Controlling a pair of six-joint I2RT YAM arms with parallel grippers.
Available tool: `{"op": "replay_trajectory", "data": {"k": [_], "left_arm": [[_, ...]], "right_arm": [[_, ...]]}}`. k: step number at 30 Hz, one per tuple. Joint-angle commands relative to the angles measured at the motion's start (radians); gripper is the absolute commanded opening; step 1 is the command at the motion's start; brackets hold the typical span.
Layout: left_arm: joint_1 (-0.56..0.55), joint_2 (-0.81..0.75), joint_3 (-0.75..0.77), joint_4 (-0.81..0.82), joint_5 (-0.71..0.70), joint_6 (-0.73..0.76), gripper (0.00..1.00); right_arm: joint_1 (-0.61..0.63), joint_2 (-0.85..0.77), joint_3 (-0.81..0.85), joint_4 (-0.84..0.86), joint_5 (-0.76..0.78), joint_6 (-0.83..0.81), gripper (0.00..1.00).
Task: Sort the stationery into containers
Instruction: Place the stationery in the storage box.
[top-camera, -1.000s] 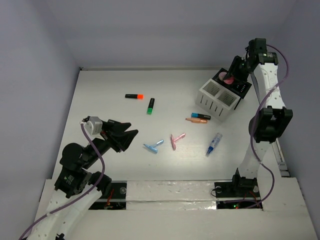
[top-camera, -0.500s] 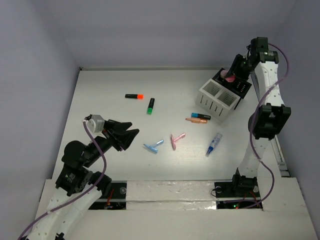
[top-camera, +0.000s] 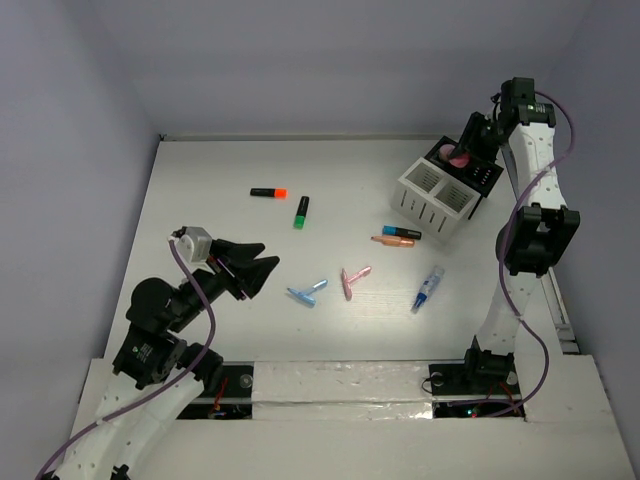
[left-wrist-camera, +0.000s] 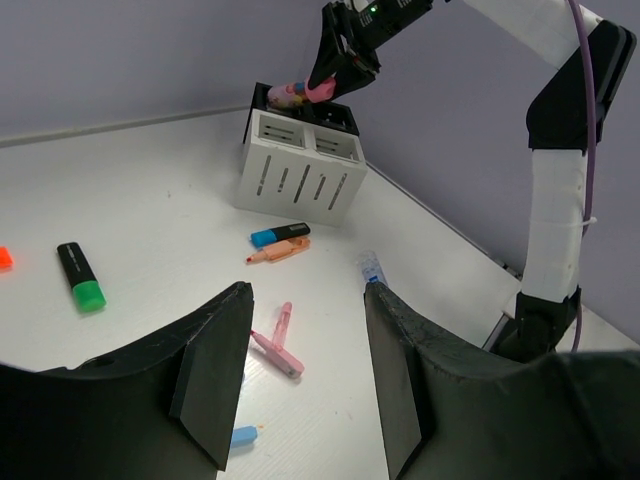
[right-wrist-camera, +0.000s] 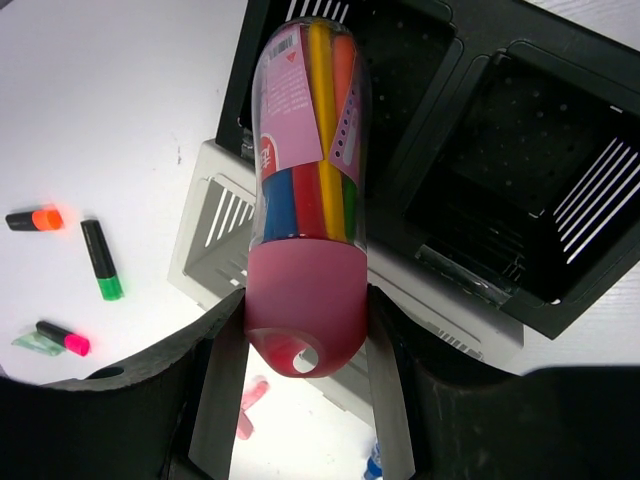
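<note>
Right claw (right-wrist-camera: 305, 320) is clamped on the pink cap end of a clear tube of coloured pens (right-wrist-camera: 305, 150). The tube hangs nose-first over the black box (right-wrist-camera: 520, 150), which sits directly behind the white slatted box (top-camera: 435, 205).

The tube looks light and stiff, but it is round and glossy and could twist between the pads. I'd take it further up on the clear barrel, in case the cap pulls off.

The left claw (left-wrist-camera: 305, 300) has its jaws apart and nothing in them. It hovers above the bench (top-camera: 200, 180), well left of the white box and nearer the arms.

Loose stock remains:
- A blue-capped marker (top-camera: 401, 233) lies just in front of the white box.
- A pink T-shaped piece (top-camera: 351, 279) and a blue T-shaped piece (top-camera: 306, 292) lie further out on the left claw's side.
- The green-capped highlighter (top-camera: 301, 212) lies far to the left.

All of them are small, rigid and best pinched mid-body.
</note>
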Motion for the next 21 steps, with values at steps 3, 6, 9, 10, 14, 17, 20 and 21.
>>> {"op": "replay_trajectory", "data": {"k": [3,6,9,10,14,17,20,21], "left_arm": [[0.01,0.017,0.038,0.035,0.006,0.006,0.45],[0.01,0.023,0.038,0.035,0.006,0.008,0.46],[0.019,0.031,0.038,0.035,0.007,0.006,0.46],[0.019,0.031,0.038,0.037,0.009,0.006,0.45],[0.028,0.038,0.038,0.038,0.01,0.006,0.46],[0.028,0.041,0.038,0.038,0.013,0.005,0.46],[0.028,0.044,0.038,0.041,0.019,0.006,0.46],[0.028,0.046,0.038,0.043,0.021,0.005,0.46]], "right_arm": [[-0.017,-0.038,0.017,0.103,-0.032,0.01,0.34],[-0.017,-0.055,-0.011,0.162,0.0,0.032,0.41],[-0.017,-0.058,-0.008,0.191,0.026,0.049,0.49],[-0.017,-0.055,-0.006,0.197,0.026,0.052,0.51],[-0.017,-0.04,0.005,0.208,0.0,0.064,0.56],[-0.017,-0.031,0.017,0.19,-0.043,0.061,0.46],[-0.017,-0.051,-0.02,0.202,-0.032,0.05,0.55],[-0.017,-0.058,-0.034,0.214,-0.029,0.05,0.58]]}}
